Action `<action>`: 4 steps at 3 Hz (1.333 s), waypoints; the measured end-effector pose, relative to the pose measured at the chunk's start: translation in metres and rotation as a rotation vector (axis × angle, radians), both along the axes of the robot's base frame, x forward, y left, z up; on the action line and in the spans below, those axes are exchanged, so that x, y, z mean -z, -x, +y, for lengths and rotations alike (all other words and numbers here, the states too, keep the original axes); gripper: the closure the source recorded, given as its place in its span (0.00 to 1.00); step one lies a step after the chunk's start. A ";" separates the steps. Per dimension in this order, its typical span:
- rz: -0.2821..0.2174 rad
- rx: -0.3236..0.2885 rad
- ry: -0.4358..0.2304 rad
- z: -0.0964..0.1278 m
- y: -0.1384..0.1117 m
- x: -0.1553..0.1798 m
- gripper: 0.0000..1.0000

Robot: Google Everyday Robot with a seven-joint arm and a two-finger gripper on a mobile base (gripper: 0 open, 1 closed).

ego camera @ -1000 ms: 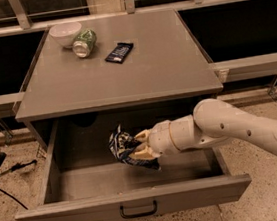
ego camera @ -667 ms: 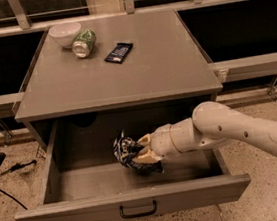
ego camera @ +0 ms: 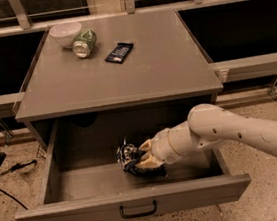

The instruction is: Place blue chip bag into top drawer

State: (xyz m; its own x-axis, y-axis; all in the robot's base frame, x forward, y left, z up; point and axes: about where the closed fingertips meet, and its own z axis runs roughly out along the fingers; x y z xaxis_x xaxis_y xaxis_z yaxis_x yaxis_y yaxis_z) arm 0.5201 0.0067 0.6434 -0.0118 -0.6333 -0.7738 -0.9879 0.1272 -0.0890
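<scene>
The top drawer (ego camera: 135,203) stands pulled open under the grey cabinet top, its black handle at the front centre. The blue chip bag (ego camera: 130,158) is crumpled and lies low inside the drawer, near its middle, close to or on the floor. My gripper (ego camera: 143,157) reaches in from the right over the drawer's side and its pale fingers are closed around the bag's right part. The white arm hides the right part of the drawer's inside.
On the cabinet top (ego camera: 138,67) stand a white bowl (ego camera: 65,34), a green can on its side (ego camera: 84,42) and a small flat dark bar wrapper (ego camera: 119,52). Rails run behind. Black cables lie on the floor at the left.
The gripper with the bag has moved a little to the right and lower inside the drawer. The things on the top have not moved.
</scene>
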 end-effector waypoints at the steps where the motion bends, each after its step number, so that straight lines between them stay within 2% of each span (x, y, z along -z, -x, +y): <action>1: 0.001 -0.001 0.005 0.000 0.000 0.001 0.83; 2: 0.001 -0.001 0.005 0.000 0.000 0.001 0.52; 3: 0.001 -0.001 0.005 0.000 0.000 0.001 0.29; 4: 0.001 -0.002 0.005 0.000 0.000 0.001 0.00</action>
